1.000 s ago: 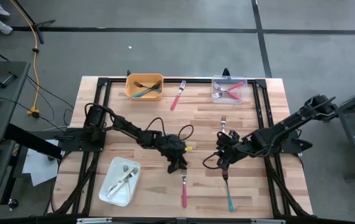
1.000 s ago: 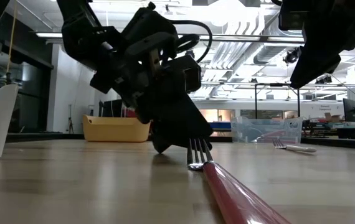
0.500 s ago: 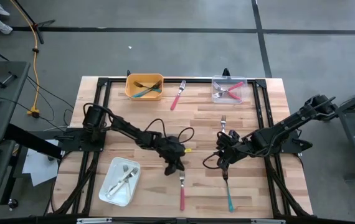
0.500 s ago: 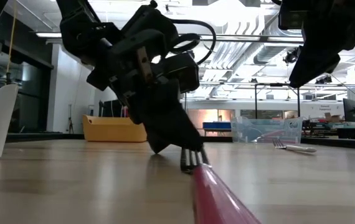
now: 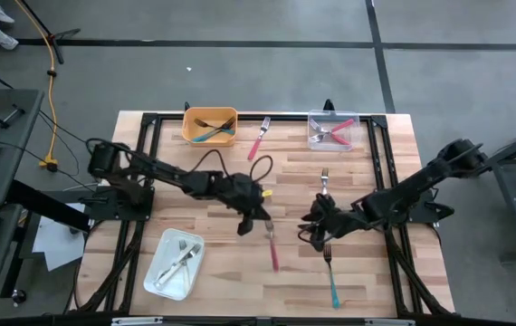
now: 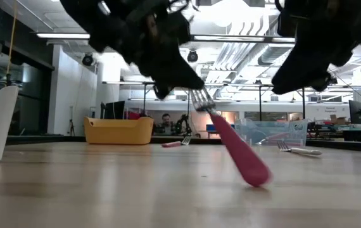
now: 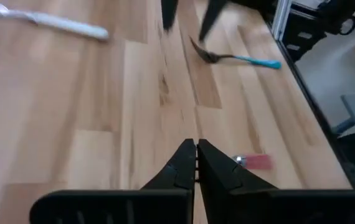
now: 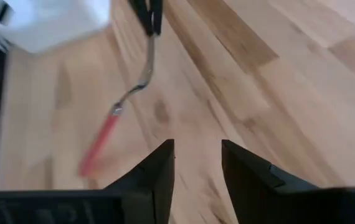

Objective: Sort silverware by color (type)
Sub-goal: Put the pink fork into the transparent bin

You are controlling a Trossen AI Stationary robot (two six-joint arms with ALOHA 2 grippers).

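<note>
Left end effector [image 5: 260, 220] near worktop [image 5: 213, 163] middle, clenched on red fork [image 5: 273, 247] by metal head, handle hanging down off wood. Right end effector [image 5: 317, 217] just beside, fingers apart, holding nothing. Teal fork [image 5: 332, 281] near front edge. Yellow bin [image 5: 211, 125], clear bin [image 5: 332, 131] at back edge. White bin [image 5: 175, 263] at front-left. Grey floor [image 5: 267, 72] around.

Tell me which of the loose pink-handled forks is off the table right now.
The pink fork hanging from the left gripper, jaws shut on its metal head, handle tip touching or barely clear of the wood. The other pink fork lies flat between the yellow bin and clear bin.
</note>
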